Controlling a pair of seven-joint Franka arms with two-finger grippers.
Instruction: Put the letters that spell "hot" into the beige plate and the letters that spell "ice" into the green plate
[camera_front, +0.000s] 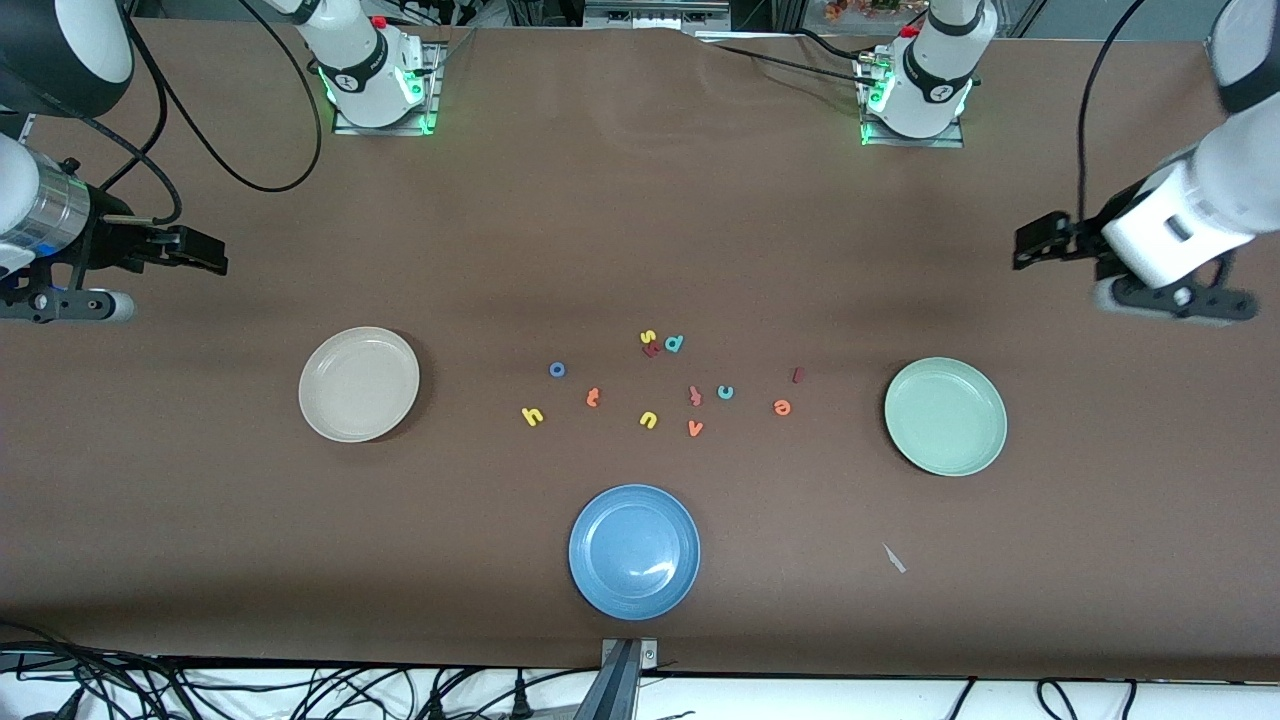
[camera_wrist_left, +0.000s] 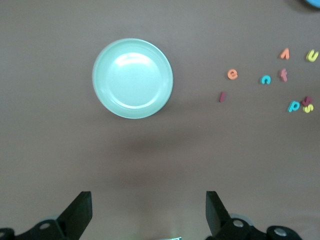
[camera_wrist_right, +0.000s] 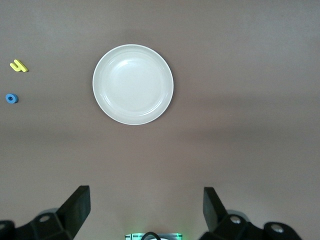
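Small flat foam letters are being shown scattered on the brown matte table (camera_front: 640, 200), between two round shallow plates. The beige plate (camera_front: 359, 384), smooth and cream-coloured, is lying toward the right arm's end of the table; the green plate (camera_front: 945, 416), pale mint and glossy, is lying toward the left arm's end. Both are seen without letters in them.

Taking the beige plate as landmark: the blue ring-shaped o (camera_front: 557, 369), the yellow h (camera_front: 532, 416) and the orange t (camera_front: 593, 397) are lying closest to it, toward the green plate. The teal c (camera_front: 725, 392), the orange e (camera_front: 782, 407) and the dark red i (camera_front: 797, 375), a short bar with its long axis running roughly toward the bases, are lying well apart from it, closer to the green plate.

The right gripper (camera_wrist_right: 145, 202) is being held over bare table near the beige plate, its fingers spread wide and gripping nothing. The left gripper (camera_wrist_left: 148, 205) is being held likewise near the green plate, fingers apart.
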